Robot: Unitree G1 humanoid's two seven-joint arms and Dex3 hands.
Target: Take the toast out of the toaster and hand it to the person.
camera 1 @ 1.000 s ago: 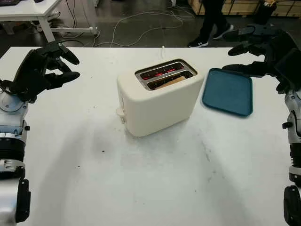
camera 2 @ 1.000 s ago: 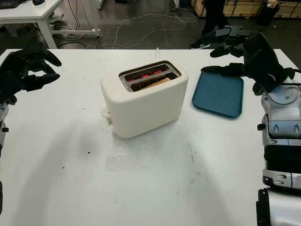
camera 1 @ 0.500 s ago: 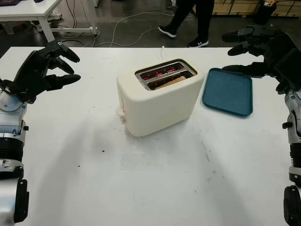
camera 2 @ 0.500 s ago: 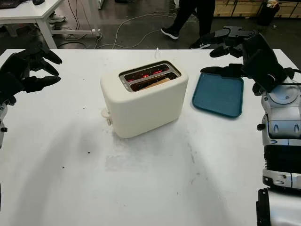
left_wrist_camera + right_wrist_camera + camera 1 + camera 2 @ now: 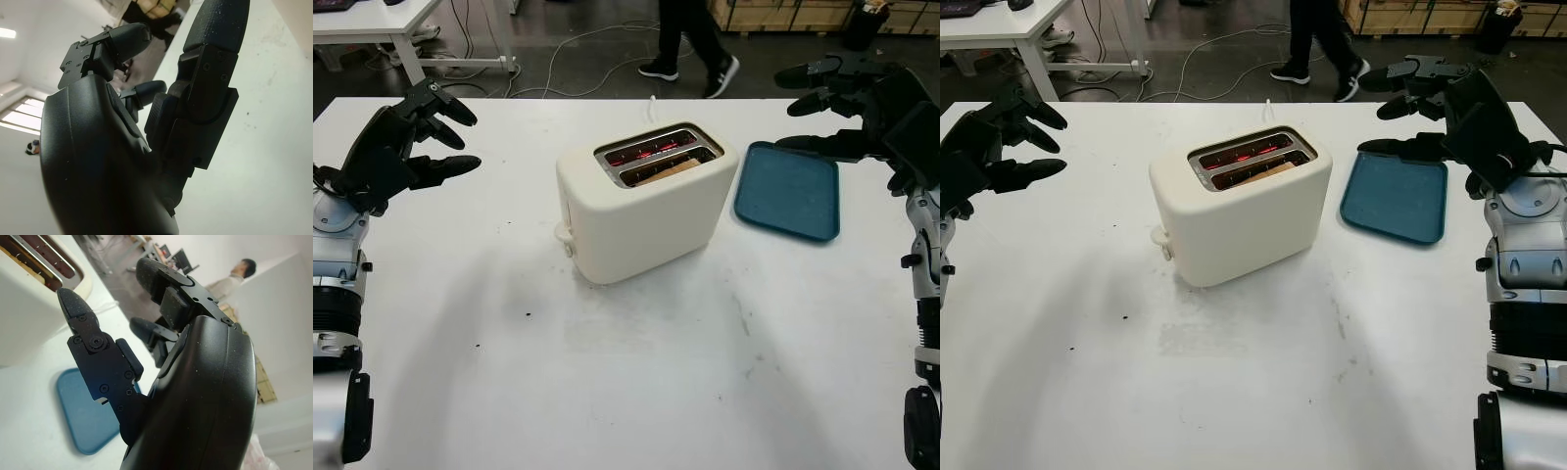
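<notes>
Now, toast [image 5: 668,172]: tan slice sunk in the toaster's nearer slot, top edge about level with the rim; well apart from the fingers of both hands, between them.
Toaster [image 5: 641,220]: cream, two slots, standing mid-table; far slot holding only red-glowing elements [image 5: 646,152]; side lever [image 5: 564,235] facing the left hand's side.
Left hand [image 5: 396,147]: open, holding nothing, raised above the table's left part, fingertips aimed toward the toaster, well short of it.
Right hand [image 5: 862,108]: open, holding nothing, raised with fingertips over the tray's far edge; toaster seen beyond those fingertips in the right wrist view.
Just changed: very little on the table. Toast, toaster and tray exactly as a second ago; both hands nearly in the same raised spots, left fingers only slightly re-posed. Person's legs [image 5: 690,44] now walking across the floor beyond the table's far edge, farther left than a moment ago.
Meaning for the task: likely no progress yet; reach not begun, toast not popped up, elements lit, so probably hot and hard to pinch from so low.
Tray [image 5: 788,191]: blue, shallow, flat on the table just beside the toaster, beneath the right fingertips; bare blue surface, nothing on it.
Table [image 5: 656,372]: white, scuffed, with a white cable [image 5: 652,103] trailing off the far edge behind the toaster.
</notes>
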